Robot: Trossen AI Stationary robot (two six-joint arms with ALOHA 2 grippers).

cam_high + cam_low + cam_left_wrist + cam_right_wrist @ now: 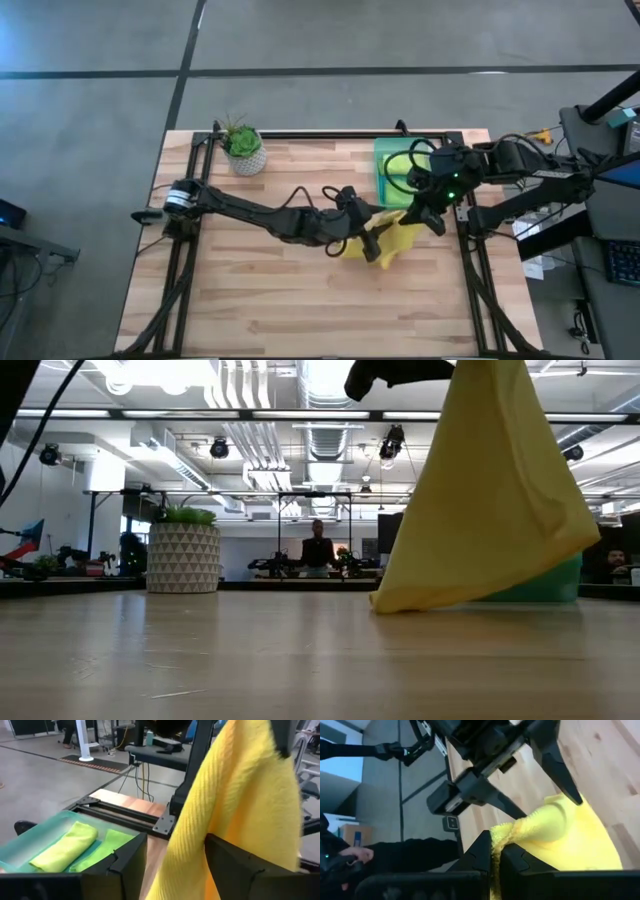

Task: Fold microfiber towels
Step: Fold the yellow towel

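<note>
The yellow towel (555, 837) hangs pinched at its top edge between your right gripper's (496, 851) pressed-together fingers, its lower hem touching the table (250, 660). Your left gripper (175, 865) stands spread around the hanging cloth. Just beyond, the green bin (35, 840) holds two folded lime towels (67, 847).

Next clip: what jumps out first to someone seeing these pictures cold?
The yellow towel, hung in the air over the table's right half, its lower edge brushing the wood. The right gripper pinches its top edge shut, and the left gripper stands open around the hanging cloth. Behind sits a green bin holding lime towels.
</note>
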